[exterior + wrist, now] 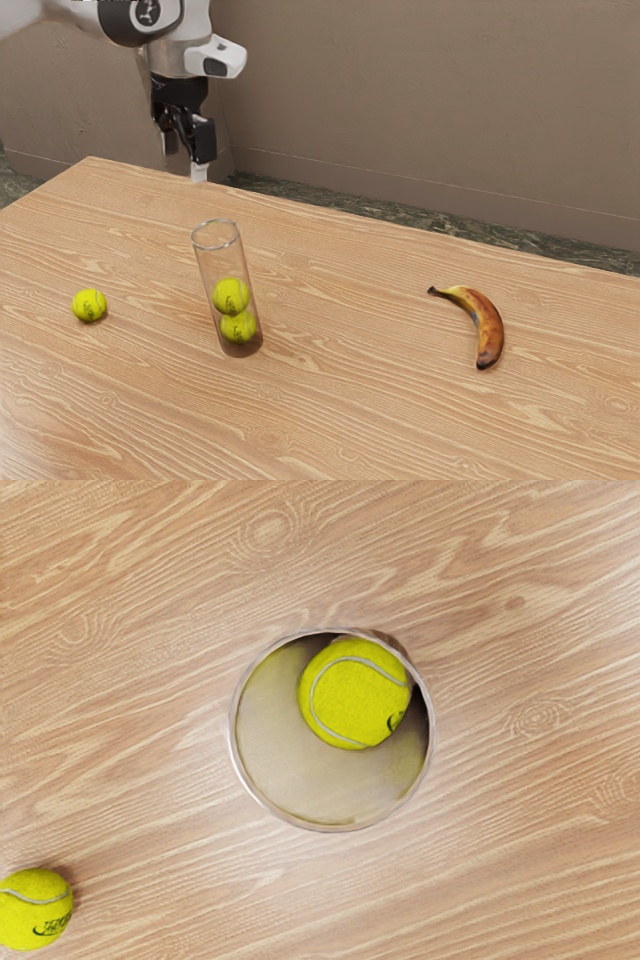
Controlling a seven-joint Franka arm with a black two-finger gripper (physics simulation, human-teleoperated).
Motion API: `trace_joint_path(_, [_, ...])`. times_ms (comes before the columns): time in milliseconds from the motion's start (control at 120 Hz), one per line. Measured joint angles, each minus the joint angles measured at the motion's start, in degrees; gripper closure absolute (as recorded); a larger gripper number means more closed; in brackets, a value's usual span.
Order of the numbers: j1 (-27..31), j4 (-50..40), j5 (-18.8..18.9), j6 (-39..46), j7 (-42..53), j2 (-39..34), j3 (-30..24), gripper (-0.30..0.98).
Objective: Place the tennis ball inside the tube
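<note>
Overhead in the exterior view, the pincer [184, 158] hangs with its fingers apart. The loose tennis ball [89, 305] lies on the desk [350, 430], left of the upright clear tube [205, 268] holding two stacked balls [231, 297]; a banana [489, 325] lies right.

In the wrist view, the loose tennis ball lies outside the tube's round rim.

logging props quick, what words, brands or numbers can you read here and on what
Nothing reads clearly.
Loose yellow fuzzy tennis ball: dark print, too blurred.
Upper yellow tennis ball in the clear cylindrical tube: dark mark, unreadable.
White robot arm: round emblem, too small.
</note>
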Motion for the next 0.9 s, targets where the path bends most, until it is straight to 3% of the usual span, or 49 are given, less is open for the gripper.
trace_joint_path(133, [1.94,-2.89,0.26,1.94,2.21,-0.22,0.38,0.00])
trace_joint_path(550, [20.52,-16.96,1.37,5.99,6.39,2.47,0.77,0.00])
trace_joint_path(692, [21.05,-18.93,4.45,11.05,7.09,8.69,3.73,0.00])
trace_joint_path(900, [20.67,-18.68,5.99,17.87,7.60,16.22,8.75,0.00])
